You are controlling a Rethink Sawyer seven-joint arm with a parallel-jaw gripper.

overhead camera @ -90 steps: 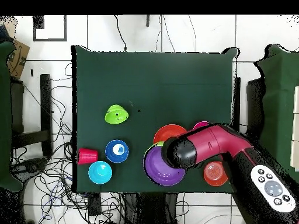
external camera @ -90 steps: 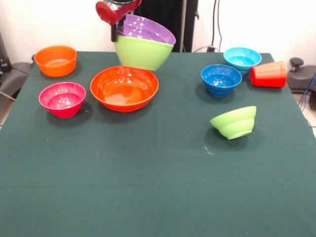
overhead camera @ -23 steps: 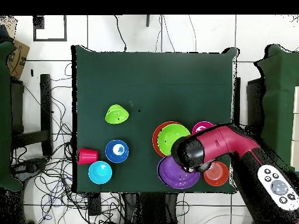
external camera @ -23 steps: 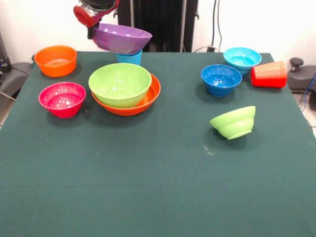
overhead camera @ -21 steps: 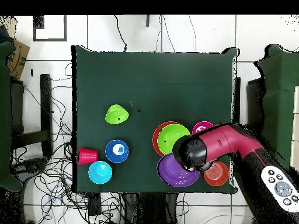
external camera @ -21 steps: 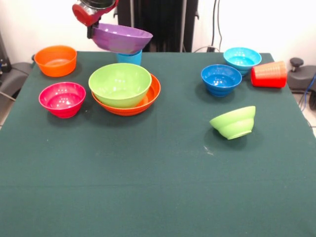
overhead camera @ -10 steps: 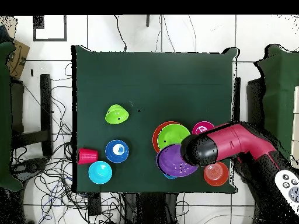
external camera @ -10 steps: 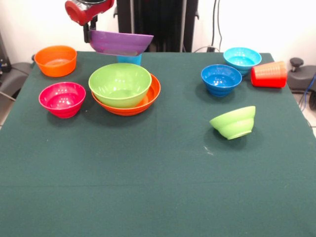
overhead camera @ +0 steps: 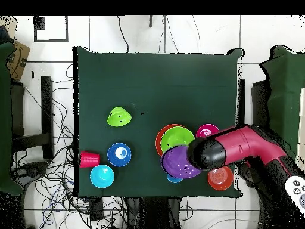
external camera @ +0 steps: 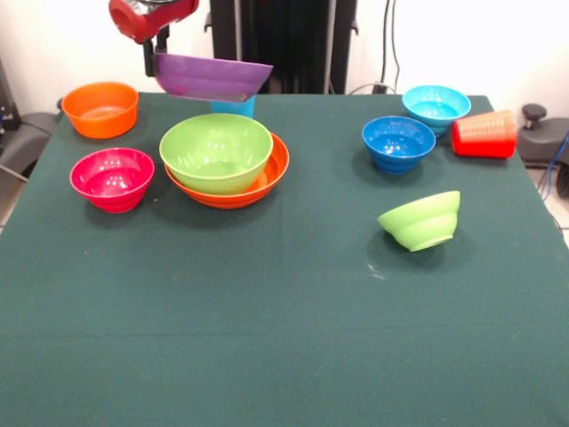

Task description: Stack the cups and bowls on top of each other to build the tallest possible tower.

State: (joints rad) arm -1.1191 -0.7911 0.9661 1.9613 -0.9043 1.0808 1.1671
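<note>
My table (external camera: 293, 338) wears dark green cloth. Around the big orange bowl (external camera: 267, 173) sit a magenta bowl (external camera: 112, 179), small orange bowl (external camera: 100, 108), light blue cup (external camera: 233, 107); blue bowls (external camera: 397, 143), tipped green bowl (external camera: 420, 221), red cup (external camera: 484, 134) well apart.

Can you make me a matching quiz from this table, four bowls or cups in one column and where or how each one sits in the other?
Things:
1. purple bowl
2. large lime green bowl
3. red cup
4. small lime green bowl

States:
A. lying on its side by the table's edge
B. tilted on the cloth, standing alone
C. held up off the table at the gripper
D. nested in the large orange bowl

Pairs: 1-C, 2-D, 3-A, 4-B
</note>
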